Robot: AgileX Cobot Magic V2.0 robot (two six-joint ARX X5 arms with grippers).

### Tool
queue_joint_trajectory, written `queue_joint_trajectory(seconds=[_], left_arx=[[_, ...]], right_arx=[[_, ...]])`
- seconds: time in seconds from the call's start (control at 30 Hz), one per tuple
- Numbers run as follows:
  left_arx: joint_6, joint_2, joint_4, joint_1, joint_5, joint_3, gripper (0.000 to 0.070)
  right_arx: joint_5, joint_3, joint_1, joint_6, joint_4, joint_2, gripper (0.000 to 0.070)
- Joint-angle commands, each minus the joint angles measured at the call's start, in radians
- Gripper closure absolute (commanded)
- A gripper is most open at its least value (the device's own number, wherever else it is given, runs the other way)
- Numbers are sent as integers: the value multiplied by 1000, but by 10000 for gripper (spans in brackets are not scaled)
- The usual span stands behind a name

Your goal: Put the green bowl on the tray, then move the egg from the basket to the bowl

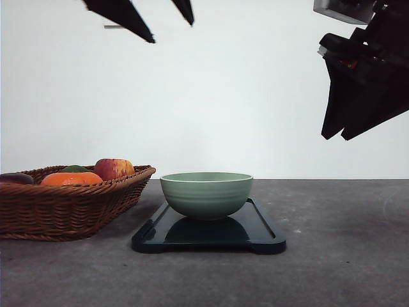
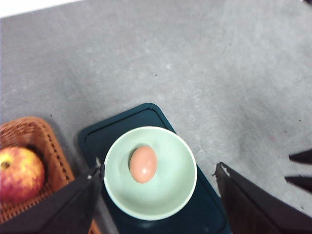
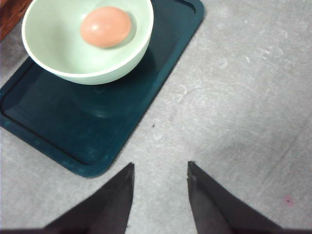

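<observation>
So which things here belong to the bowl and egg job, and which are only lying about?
Belong to the job:
green bowl, on the tray
tray
egg, in the bowl
basket, beside the tray

Only lying about, all in the basket:
red apple
orange fruit
dark item at its left end

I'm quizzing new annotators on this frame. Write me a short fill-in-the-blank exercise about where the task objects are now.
1. The green bowl stands on the black ____.
2. Inside the green bowl lies a single brown ____.
3. Beside the tray, a woven basket holds a red ____ among other fruit.
4. The left gripper and the right gripper both hang above the table with jaws ____.

Missing words: tray; egg; apple; open
</observation>
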Motion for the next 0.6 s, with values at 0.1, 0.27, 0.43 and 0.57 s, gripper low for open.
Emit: queue_joint_trajectory(seconds=[0.1,0.27,0.43,0.57], left_arx=[[1,-128,71,9,-10,-204,241],[-34,-256,84,33,-37,-411,241],[-56,-360,80,59,-38,-543,241],[-104,-384,57,80,-44,-565,240]], right_arx=[[1,3,6,9,16,6,486],[1,3,6,10,17,6,486],[0,3,6,11,16,6,486],[-1,3,6,12,14,6,485]])
